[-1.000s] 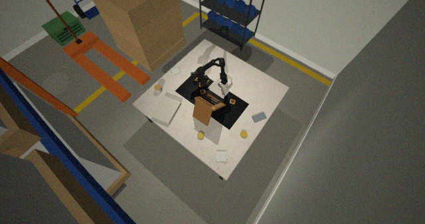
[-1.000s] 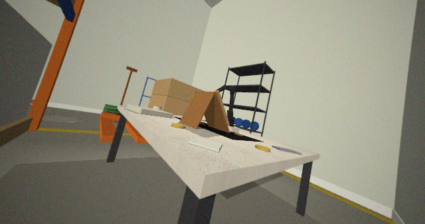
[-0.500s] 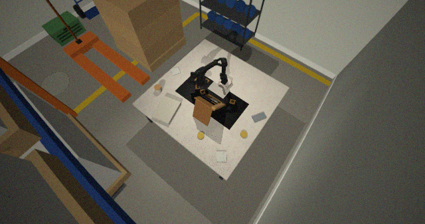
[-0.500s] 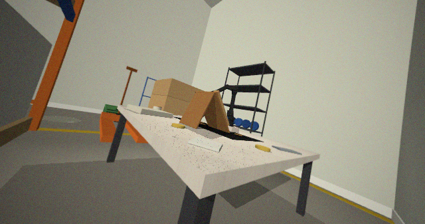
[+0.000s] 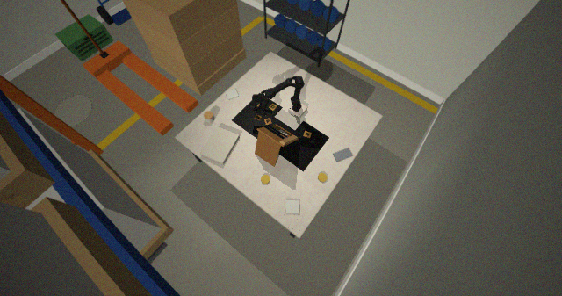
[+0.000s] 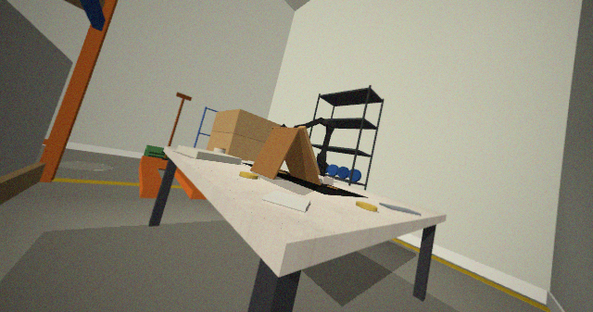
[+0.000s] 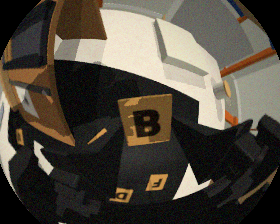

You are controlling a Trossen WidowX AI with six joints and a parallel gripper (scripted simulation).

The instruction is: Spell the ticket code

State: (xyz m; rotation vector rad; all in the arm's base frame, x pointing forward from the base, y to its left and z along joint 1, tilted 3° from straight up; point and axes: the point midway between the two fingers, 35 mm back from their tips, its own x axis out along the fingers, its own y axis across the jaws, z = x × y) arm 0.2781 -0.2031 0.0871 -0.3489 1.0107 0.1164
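My gripper (image 5: 259, 99) (image 7: 147, 123) is shut on a tan letter tile marked B (image 7: 145, 117) and holds it above the black mat (image 5: 310, 152) (image 6: 340, 191). Two more tan tiles (image 7: 157, 181) (image 7: 122, 195) lie on the mat below it; their letters are F and D. In the overhead view, loose tiles (image 5: 273, 107) (image 5: 268, 121) lie near the gripper and another tile (image 5: 306, 134) lies to the right. The brown tent-shaped board (image 5: 268, 147) (image 6: 287, 156) (image 7: 80, 36) stands on the mat, with the letter rail (image 5: 281, 133) on its sloped face. I cannot make out the ticket's code.
A flat white box (image 5: 219, 146) lies left of the mat. Two yellow discs (image 5: 265, 178) (image 5: 322, 176), a white pad (image 5: 292, 206), a grey card (image 5: 342, 155), a small tan cylinder (image 5: 209, 115) and a white card (image 5: 232, 94) lie around the table.
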